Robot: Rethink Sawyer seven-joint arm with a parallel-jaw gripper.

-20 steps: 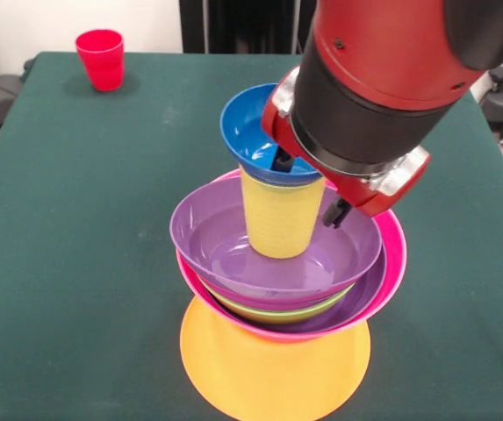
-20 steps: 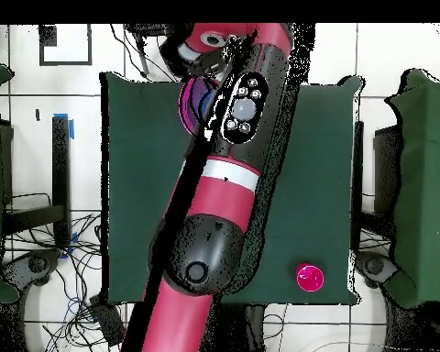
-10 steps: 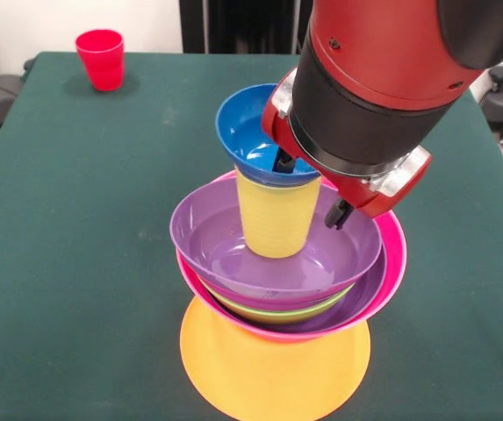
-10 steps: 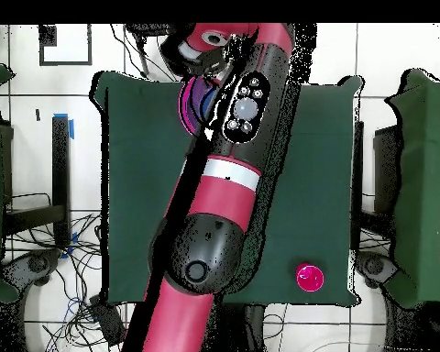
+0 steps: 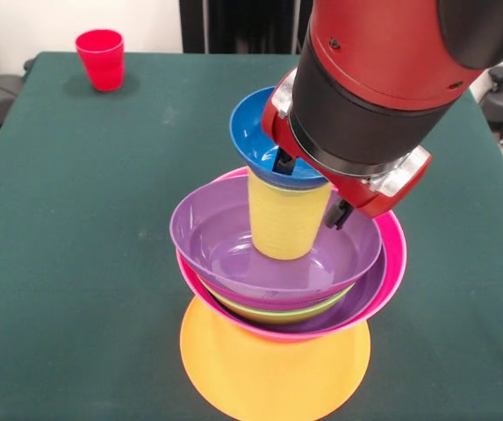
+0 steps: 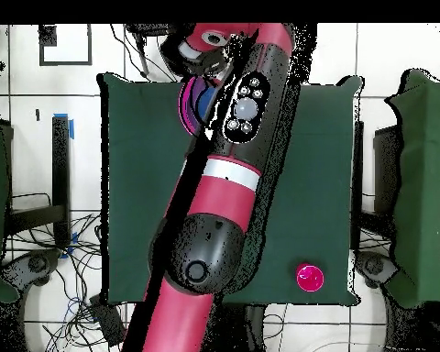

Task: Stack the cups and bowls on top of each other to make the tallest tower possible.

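Observation:
The tower stands on an upturned orange bowl point(image 5: 273, 373), which carries a pink bowl point(image 5: 393, 254), a lime green bowl point(image 5: 277, 313) and two purple bowls point(image 5: 225, 250). A yellow cup point(image 5: 284, 219) stands in the top purple bowl with a small blue bowl point(image 5: 255, 132) resting on it. My gripper point(image 5: 311, 186) is open. One finger is inside the blue bowl and the other is outside, beside the cup. A red cup point(image 5: 100, 59) stands alone at a far table corner. From overhead the arm point(image 6: 237, 128) hides most of the tower point(image 6: 194, 103). The red cup point(image 6: 308, 277) shows there too.
The green table point(image 5: 67, 228) has an edge near the tower's base at the overhead picture's top. Chairs and cables lie around the table point(image 6: 141, 183) in the overhead view.
The blue bowl and the yellow cup's top shifted slightly left, then back to the right. The gripper barely moved.

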